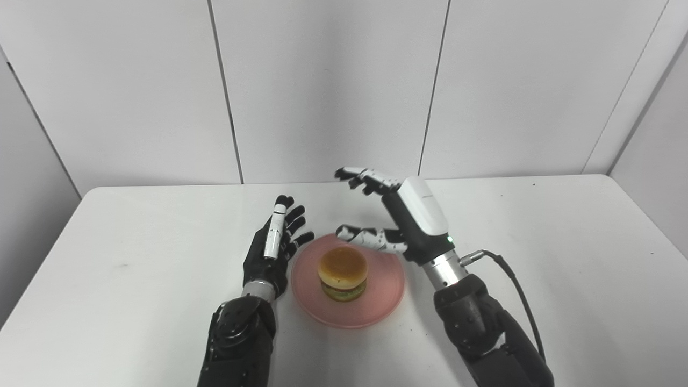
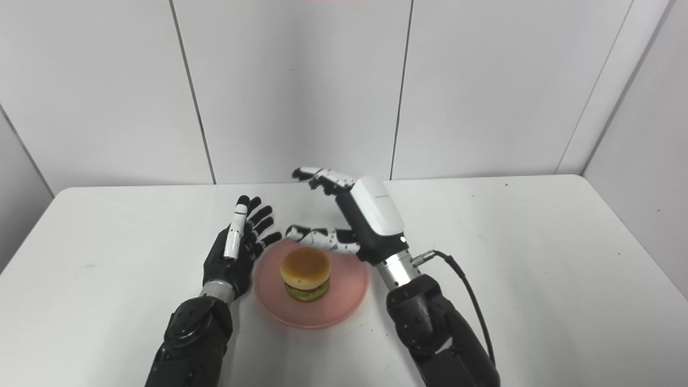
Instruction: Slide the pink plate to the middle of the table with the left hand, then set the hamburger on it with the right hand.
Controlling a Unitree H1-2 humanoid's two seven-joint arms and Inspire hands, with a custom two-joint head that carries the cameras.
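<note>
Nearest the cam: both black forearms come in at the bottom edge, cut off there, so elbows & upper arms aren't visible. Left robot hand (image 1: 271,250) is held edge-on just left of the pink plate (image 1: 376,312), fingers spread, holding nothing; fingertips sit at or very near the plate's far-left rim, can't tell if touching. Right robot hand (image 1: 400,217) is raised above the plate's far-right side, fingers & thumb apart, empty, thumb hanging just past the hamburger (image 1: 343,273). Burger sits upright on the plate, roughly centred; plate is about mid-desk, nearer the close edge.

Judgement: both steps look done, what's left is pulling the hands clear.

Risks:
- Right thumb is low & close to the top bun. Pulling straight back toward the robot could clip it, tip the burger or shove it off-centre. Lift first, then retreat.
- Left fingers by the rim: a sideways sweep to the right could nudge the plate off its spot, burger riding along.
- Cable off the right wrist loops near the desk; might drag, though nothing's near it.

Hard to make out: left palm; the gap btw right thumb & bun (looks apart, not sure); plate's far rim partly behind the right thumb.
</note>
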